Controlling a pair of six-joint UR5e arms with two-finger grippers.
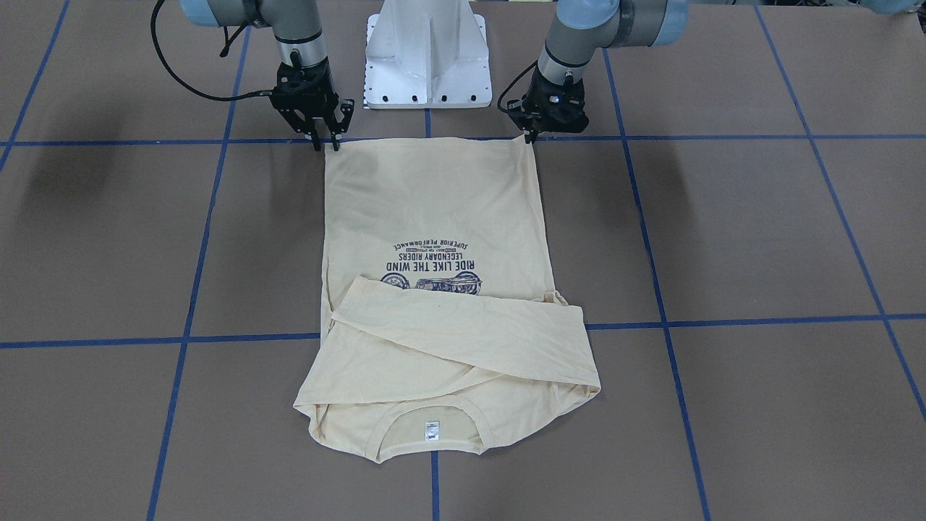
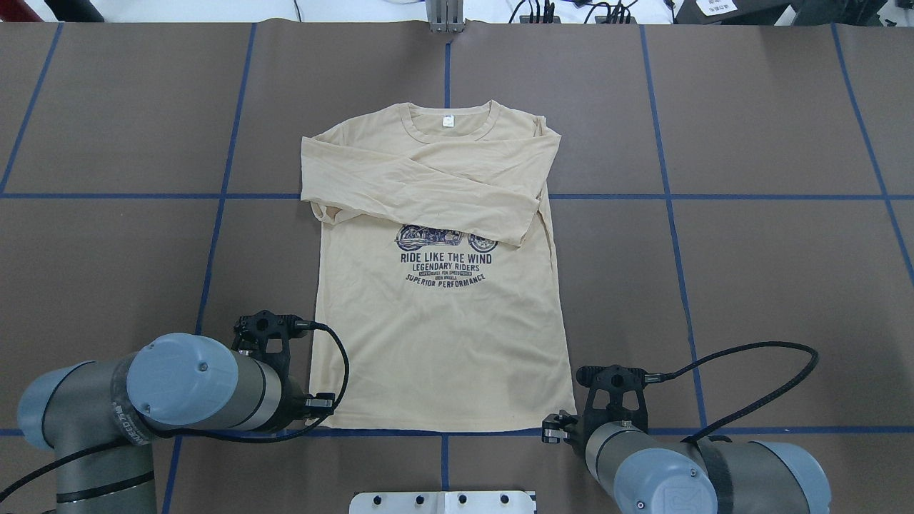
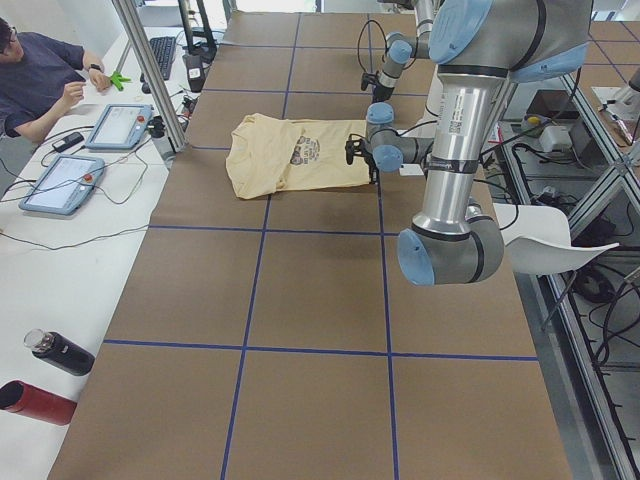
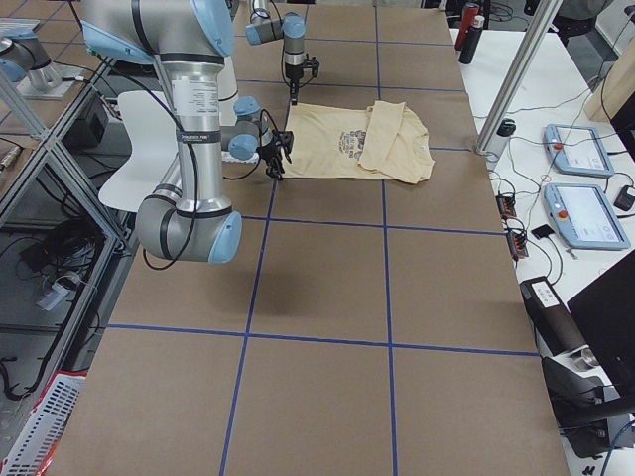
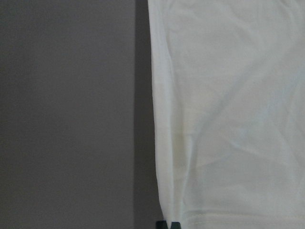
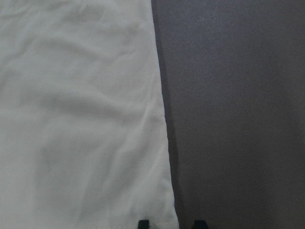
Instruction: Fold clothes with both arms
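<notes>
- I see the pale cream-yellow long-sleeved knit T-shirt (image 2: pixel 443 335) flat at mid-frame in the overhead view, on the brown blue-taped table (image 2: pixel 750 271), collar at top, print up.
- Done: both sleeves (image 2: pixel 428 189) crossed over the chest.
- Black two-finger left gripper (image 1: pixel 533 135): pressed together, looks pinched on the overhead lower-left hem corner.
- Black two-finger right gripper (image 1: pixel 326 143): spread, straddling the lower-right corner, not gripping.
- Remaining, I judge: right pinch, then the hem-to-collar fold.

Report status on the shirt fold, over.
Left gripper looks shut on T-shirt hem corner. Right gripper open, straddling the other corner. Sleeves crossed over chest, hem not yet lifted. Nothing else lying on it.
</notes>
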